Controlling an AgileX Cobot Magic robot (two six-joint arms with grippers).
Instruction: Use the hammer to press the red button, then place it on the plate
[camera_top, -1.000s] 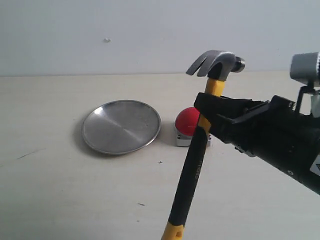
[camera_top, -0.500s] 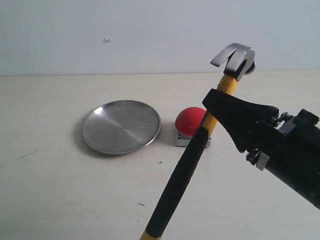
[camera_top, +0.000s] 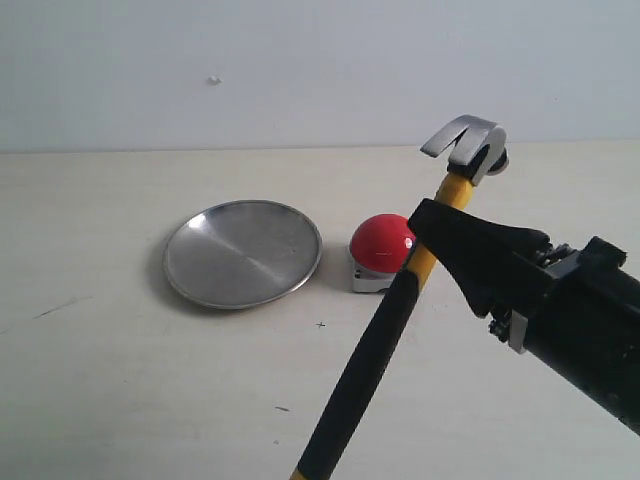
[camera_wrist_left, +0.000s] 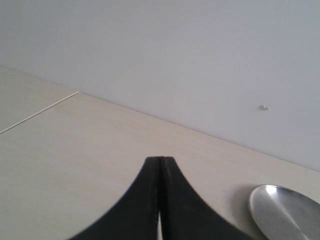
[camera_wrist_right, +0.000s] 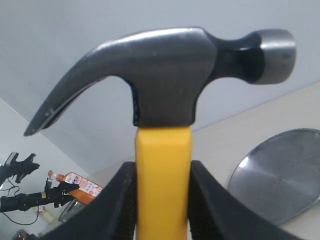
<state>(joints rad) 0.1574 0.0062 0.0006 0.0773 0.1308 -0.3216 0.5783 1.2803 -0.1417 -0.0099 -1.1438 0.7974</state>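
The hammer (camera_top: 378, 345) has a smooth dark steel head with a dull sheen, a yellow plastic-looking neck and a matt black grip. The plate (camera_top: 242, 252) is dull, brushed silver metal. The red button (camera_top: 381, 242) is glossy, on a matt grey-white base. The tabletop (camera_top: 150, 380) is pale, matt and faintly scuffed. The right hand (camera_wrist_right: 162, 185) is matt black.

A pale beige table (camera_top: 120, 400) meets a plain white wall (camera_top: 300, 70), which bears one small speck (camera_top: 213, 80) at eleven o'clock of the exterior view. A thin dark scratch (camera_top: 55, 309) marks the tabletop at nine o'clock (a tinier dot (camera_top: 283, 408) lies nearer six). The right wrist view shows a blurred orange bottle (camera_wrist_right: 75, 182).
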